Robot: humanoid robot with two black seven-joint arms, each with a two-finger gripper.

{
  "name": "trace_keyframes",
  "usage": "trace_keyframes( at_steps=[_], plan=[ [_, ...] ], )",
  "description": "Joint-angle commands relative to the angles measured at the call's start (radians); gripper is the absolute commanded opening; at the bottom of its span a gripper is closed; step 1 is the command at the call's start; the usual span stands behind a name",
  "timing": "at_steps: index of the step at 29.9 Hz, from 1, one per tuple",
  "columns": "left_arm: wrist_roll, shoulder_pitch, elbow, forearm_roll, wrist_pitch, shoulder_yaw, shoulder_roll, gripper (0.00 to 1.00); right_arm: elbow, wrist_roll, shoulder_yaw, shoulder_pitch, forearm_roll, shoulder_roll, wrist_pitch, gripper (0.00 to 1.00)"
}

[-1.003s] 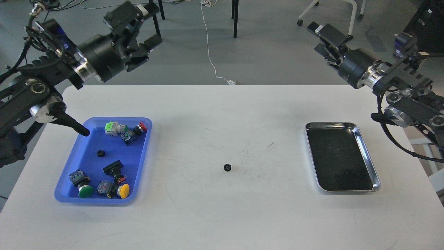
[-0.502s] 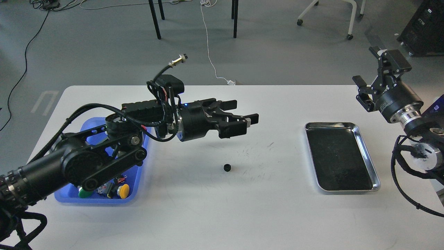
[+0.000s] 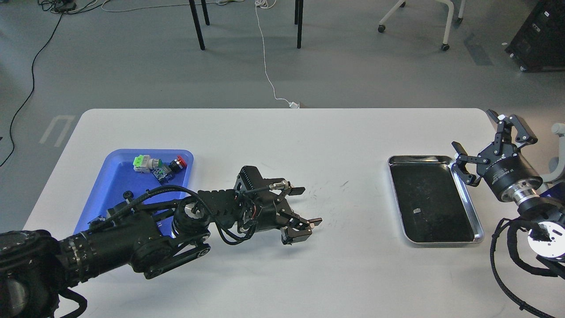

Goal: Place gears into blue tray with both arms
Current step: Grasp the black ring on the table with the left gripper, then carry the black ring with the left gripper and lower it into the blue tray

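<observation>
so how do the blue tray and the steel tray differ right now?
The blue tray is matte plastic at table left; the steel tray is shiny metal with a dark bottom at right. The blue tray holds push-button switches and is partly hidden by the left arm; the steel tray is unobstructed, nearly bare. Both are rectangular, rimmed, round-cornered.

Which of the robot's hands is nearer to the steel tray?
Right. The right hand hangs at the steel tray's far right corner, one finger over the rim. The left hand is low over the table's middle, well to the tray's left.
</observation>
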Motion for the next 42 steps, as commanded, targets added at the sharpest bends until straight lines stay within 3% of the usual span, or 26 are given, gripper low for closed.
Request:
trace_keyframes(
  at_steps=[1,5,10,16,25,28,32,35,40,42],
  plan=[
    [-0.002,0.009,0.017,0.001,0.001,0.006,0.010,0.71,0.014,0.000,0.023,-0.020,0.000,0.000,0.001,0.99],
    [-0.002,0.009,0.025,0.001,-0.001,0.022,0.017,0.60,0.017,0.000,0.047,-0.021,0.000,0.002,0.001,0.99],
    [-0.005,0.014,0.037,0.001,-0.001,0.023,0.039,0.39,0.039,0.000,0.059,-0.021,0.000,0.009,0.001,0.99],
    [-0.003,0.024,0.060,0.001,-0.001,0.023,0.042,0.37,0.042,0.000,0.063,-0.020,-0.001,0.017,0.001,0.99],
    [-0.009,0.030,0.054,-0.001,0.006,0.003,0.082,0.17,0.040,0.000,0.075,-0.020,-0.001,0.017,0.001,0.99],
    [-0.011,0.027,-0.009,-0.007,0.027,-0.056,0.160,0.17,0.040,0.000,0.075,-0.020,-0.001,0.017,0.001,0.99],
    [-0.012,0.030,-0.134,-0.088,0.030,-0.141,0.363,0.17,0.040,0.000,0.075,-0.020,-0.003,0.017,0.001,0.99],
    [-0.020,0.034,-0.155,-0.234,0.033,-0.135,0.520,0.17,0.039,0.000,0.082,-0.018,-0.003,0.017,0.001,0.99],
    [-0.116,0.104,-0.141,-0.299,0.035,-0.115,0.668,0.17,0.039,0.000,0.089,-0.008,-0.004,0.035,-0.003,0.99],
    [-0.124,0.138,-0.126,-0.297,0.036,-0.113,0.685,0.17,0.039,0.000,0.089,-0.006,-0.004,0.042,-0.003,0.99]
  ],
)
